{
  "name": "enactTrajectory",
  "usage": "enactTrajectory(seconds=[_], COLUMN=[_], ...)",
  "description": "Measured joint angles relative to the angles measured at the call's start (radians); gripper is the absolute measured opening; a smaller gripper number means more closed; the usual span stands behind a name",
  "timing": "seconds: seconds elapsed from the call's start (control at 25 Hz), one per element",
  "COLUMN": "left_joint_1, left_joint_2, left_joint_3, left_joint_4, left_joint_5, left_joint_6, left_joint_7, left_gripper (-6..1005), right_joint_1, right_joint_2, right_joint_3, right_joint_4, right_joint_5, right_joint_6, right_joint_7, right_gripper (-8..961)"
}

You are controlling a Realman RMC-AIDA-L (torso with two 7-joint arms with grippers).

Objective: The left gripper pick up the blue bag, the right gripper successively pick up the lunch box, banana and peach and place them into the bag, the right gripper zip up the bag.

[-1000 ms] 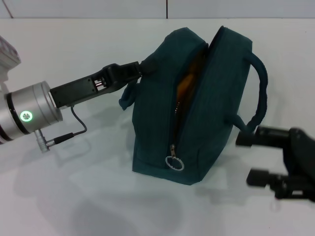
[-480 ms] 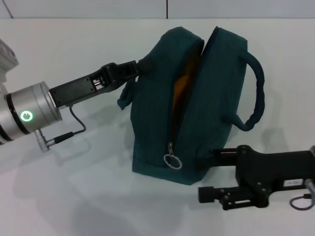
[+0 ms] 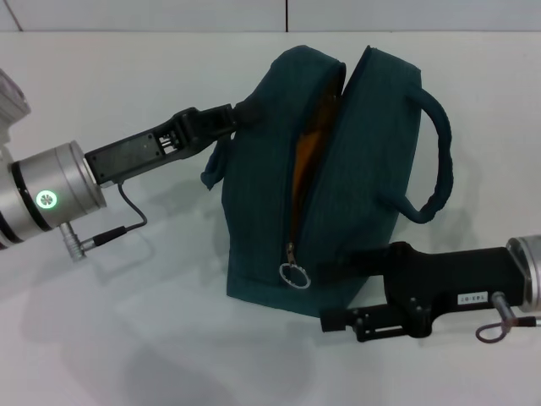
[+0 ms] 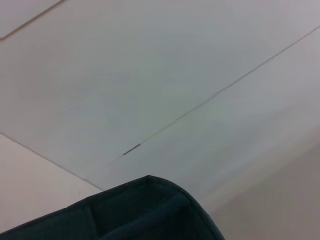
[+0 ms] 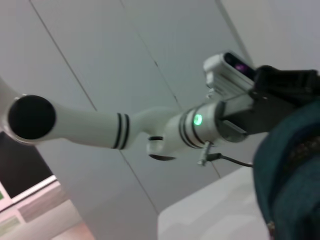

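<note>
The blue bag stands upright mid-table, its zipper partly undone, with the silver ring pull low on the front. An orange-yellow surface shows in the gap; I cannot tell what it is. The lunch box, banana and peach are otherwise hidden. My left gripper is shut on the bag's left handle near its top. My right gripper is open at the bag's lower front corner, just right of the ring pull, one finger along the bag's side and one in front. The bag's edge and side fill a corner of each wrist view.
The white table runs around the bag. The bag's right loop handle sticks out above my right arm. The left arm with its green ring light shows in the right wrist view.
My right gripper has swept in from the right edge to the bag's lower front corner, close to the ring pull. The bag has shifted slightly left. The left gripper holds as before.
</note>
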Motion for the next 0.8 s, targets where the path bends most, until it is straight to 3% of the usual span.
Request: enactTrajectory(seconds=[0.8], left_joint_1=[-0.011], left_joint_2=[0.000], left_joint_3=[0.004], left_joint_4=[-0.021], left_joint_5=[-0.011], left_joint_6=[-0.010], left_joint_7=[0.003], left_gripper=[127], right_joint_1=[0.041], right_joint_2=[0.006], right_joint_3=[-0.066], right_joint_4=[0.002], right_joint_5=[0.045], right_joint_6=[0.092], right_joint_7=[0.008], right_gripper=[708])
